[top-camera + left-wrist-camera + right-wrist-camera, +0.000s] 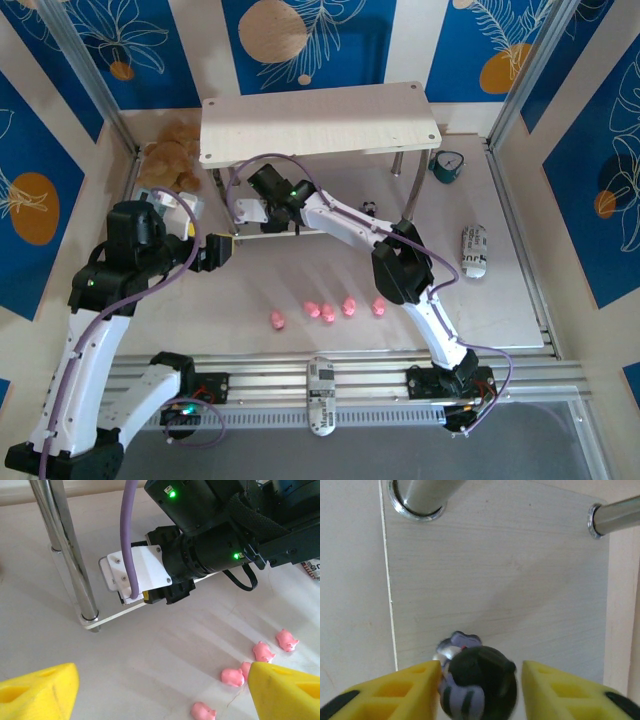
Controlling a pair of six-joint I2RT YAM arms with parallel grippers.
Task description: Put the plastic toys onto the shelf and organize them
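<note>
A dark purple-black toy figurine [477, 682] with a pale striped front rests on the shelf's lower board [510, 580]. My right gripper [480, 692] straddles it, open: the left finger [395, 695] touches it and a gap shows at the right finger [570, 690]. From above, this gripper [243, 212] reaches under the shelf's top board [320, 125]. Several pink pig toys [327, 312] lie in a row on the table, and they also show in the left wrist view [232, 676]. My left gripper [226, 250] hovers open and empty left of them.
A brown plush bear [172, 160] sits at the shelf's back left, a teal clock [447, 167] at its right. A white cylinder [473, 250] lies on the right of the table. A chrome shelf leg [70, 555] stands close to my left gripper.
</note>
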